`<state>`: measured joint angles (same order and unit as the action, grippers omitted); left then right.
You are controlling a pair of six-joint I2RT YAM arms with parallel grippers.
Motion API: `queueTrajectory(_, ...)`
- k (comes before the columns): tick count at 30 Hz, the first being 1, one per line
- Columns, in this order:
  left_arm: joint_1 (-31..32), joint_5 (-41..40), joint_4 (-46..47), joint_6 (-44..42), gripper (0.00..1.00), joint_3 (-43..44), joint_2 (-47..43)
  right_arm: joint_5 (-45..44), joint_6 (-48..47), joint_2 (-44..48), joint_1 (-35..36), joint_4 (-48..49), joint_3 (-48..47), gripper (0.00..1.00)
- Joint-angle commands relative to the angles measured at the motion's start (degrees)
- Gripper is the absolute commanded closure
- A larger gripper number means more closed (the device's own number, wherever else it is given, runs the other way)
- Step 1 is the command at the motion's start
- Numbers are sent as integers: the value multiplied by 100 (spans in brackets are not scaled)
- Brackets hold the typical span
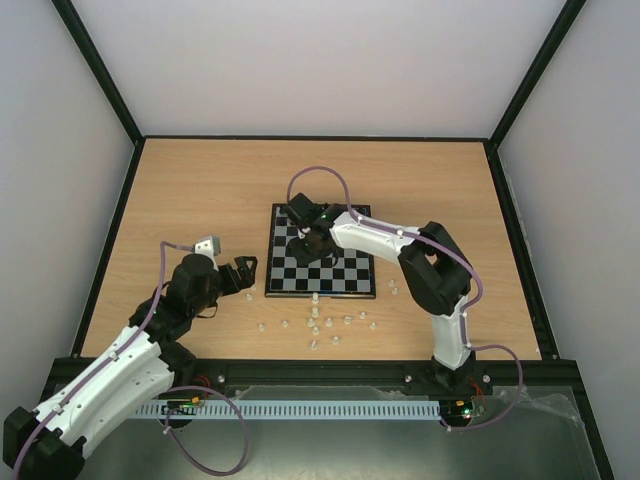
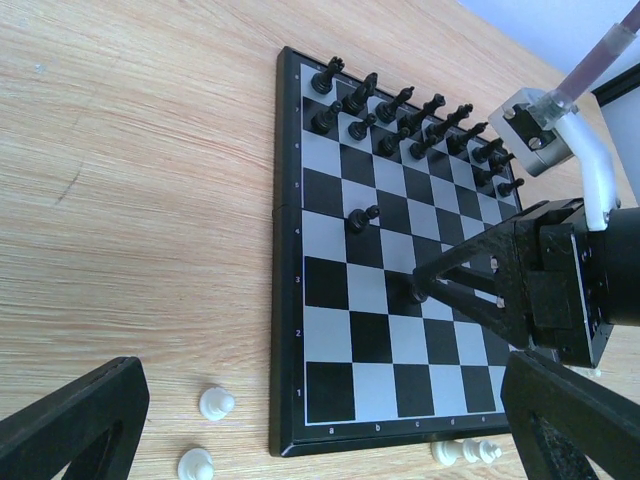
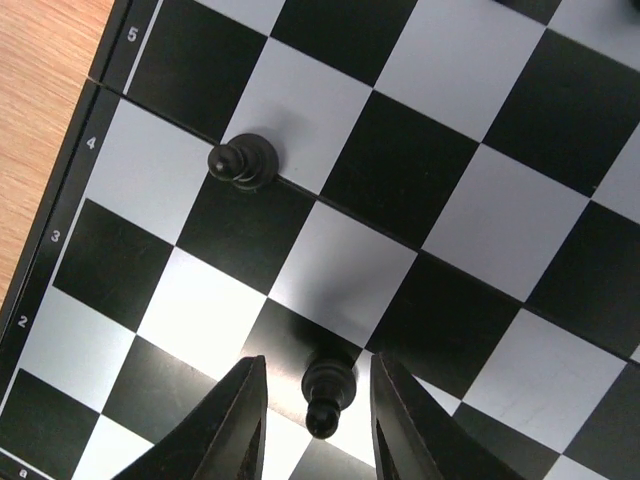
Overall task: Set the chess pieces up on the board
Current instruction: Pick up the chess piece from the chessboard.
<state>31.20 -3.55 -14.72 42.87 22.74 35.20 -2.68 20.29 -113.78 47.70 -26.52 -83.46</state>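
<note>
Right end effector [image 3: 316, 365], jaws narrowly apart, straddles a black pawn [image 3: 328, 390] on the board [image 3: 450, 200].

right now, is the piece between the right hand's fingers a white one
No, the pawn that the right hand straddles on the board is black.

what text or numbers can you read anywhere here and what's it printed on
"5", "4", "3", "2": rank numbers on the chessboard's black border, right wrist view.
"a": file letter at that border's near corner.
"4", "3", "2", "1" and "a", "b": same border, left wrist view; the higher ranks and further letters are too small to read.
Top view: nothing readable.
</note>
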Motion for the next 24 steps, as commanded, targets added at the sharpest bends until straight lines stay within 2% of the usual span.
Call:
queueTrajectory(1, -39, -22, 21, -16, 1, -64, -50, -181, -20, -159, 24, -453, -220, 72)
queueTrajectory(18, -35, 25, 109, 37, 1, -189, -76, -80, -42, -130, 29, -521, -79, 80)
queueTrajectory(24, -36, 26, 112, 40, 1, -200, -84, -49, -58, -162, 29, -527, -53, 87)
